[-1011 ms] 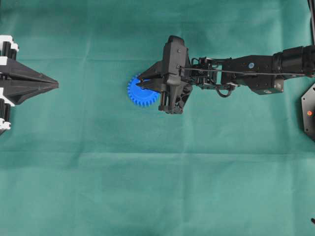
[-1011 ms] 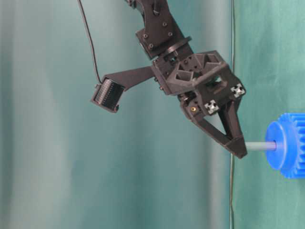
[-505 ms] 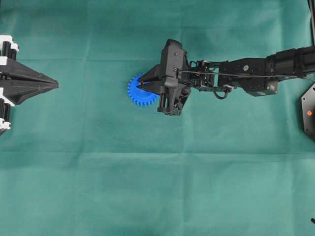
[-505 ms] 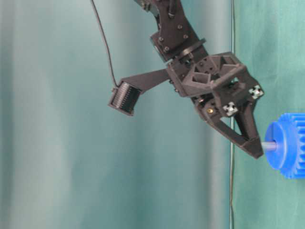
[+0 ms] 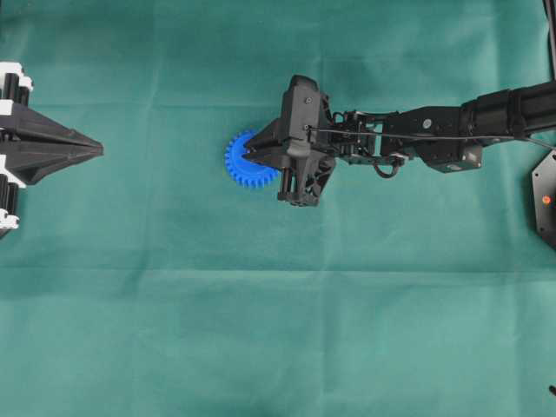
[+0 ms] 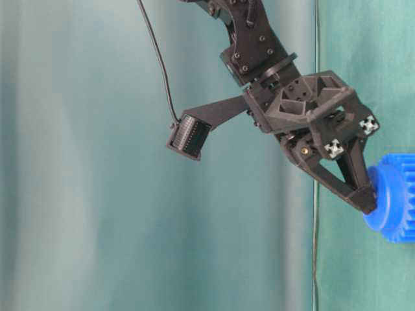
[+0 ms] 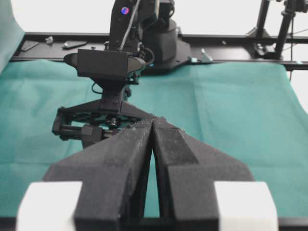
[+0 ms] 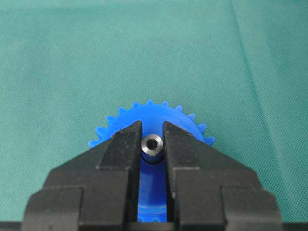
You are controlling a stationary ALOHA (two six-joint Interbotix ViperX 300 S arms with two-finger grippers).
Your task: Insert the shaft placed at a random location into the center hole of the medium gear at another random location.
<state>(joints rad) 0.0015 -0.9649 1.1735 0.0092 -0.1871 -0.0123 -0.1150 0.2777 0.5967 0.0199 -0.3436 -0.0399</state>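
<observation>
I can read no text, label, brand or number anywhere in my views: not on the arms, the grippers, the gear or the cloth.

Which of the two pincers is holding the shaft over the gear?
The right pincer: its fingertips clamp the shaft above the blue gear. The left pincer is shut on nothing, far from the gear.

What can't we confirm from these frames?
- Center hole: covered by the shaft and right gripper in every view.
- Insertion depth: table-level view, fingertips against the medium gear hide the shaft.
- Gear's right half: overhead, under the right gripper.
- Gear from the left wrist view: blocked by the shut left gripper.
</observation>
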